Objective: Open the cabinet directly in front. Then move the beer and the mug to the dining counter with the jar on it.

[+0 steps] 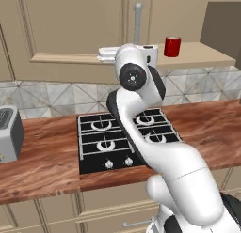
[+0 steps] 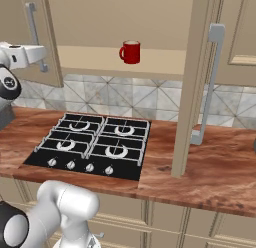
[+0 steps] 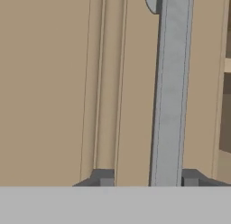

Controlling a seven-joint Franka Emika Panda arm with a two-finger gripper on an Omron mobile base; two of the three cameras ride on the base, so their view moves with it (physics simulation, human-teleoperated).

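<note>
The cabinet (image 1: 70,34) hangs over the worktop. Its left door carries a long silver handle (image 1: 137,20). My gripper (image 1: 136,45) reaches that handle from the front, level with its lower part. In the hand view the handle (image 3: 171,92) runs upright between my two fingertips, tight against the right one (image 3: 190,178), and my gripper (image 3: 146,179) is still open around it. The right door (image 2: 192,92) stands wide open, edge-on. The red mug (image 1: 172,46) stands upright on the bare shelf (image 2: 90,59). The beer, the jar and the dining counter are out of view.
A black hob (image 1: 124,138) with several burners is set into the wood worktop (image 1: 42,166) right under the arm. A grey toaster (image 1: 9,133) sits at the far left. The open door's handle (image 2: 210,82) juts out over the worktop on the right.
</note>
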